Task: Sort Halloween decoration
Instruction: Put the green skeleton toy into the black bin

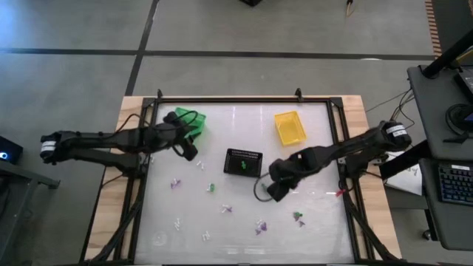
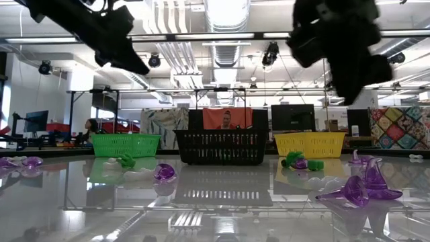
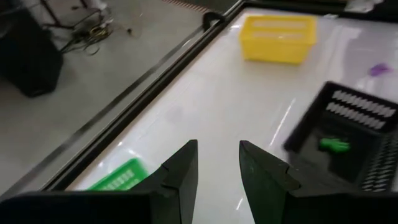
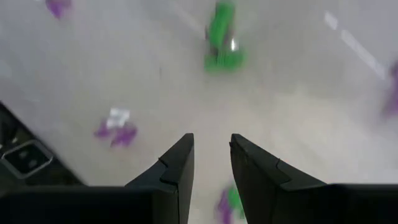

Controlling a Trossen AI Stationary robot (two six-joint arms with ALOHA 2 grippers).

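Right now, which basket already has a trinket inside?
The black basket in the middle; a green trinket lies inside. The yellow basket looks empty.

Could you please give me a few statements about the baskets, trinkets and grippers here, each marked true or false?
1. The black basket holds a green trinket. True.
2. The yellow basket sits at the table's near edge. False: it sits toward the far edge.
3. The left gripper carries a purple trinket. False: nothing sits between its jaws.
4. The right gripper hovers over loose trinkets on the table. True.
5. The green basket is right of the black one. False: it is to the left.
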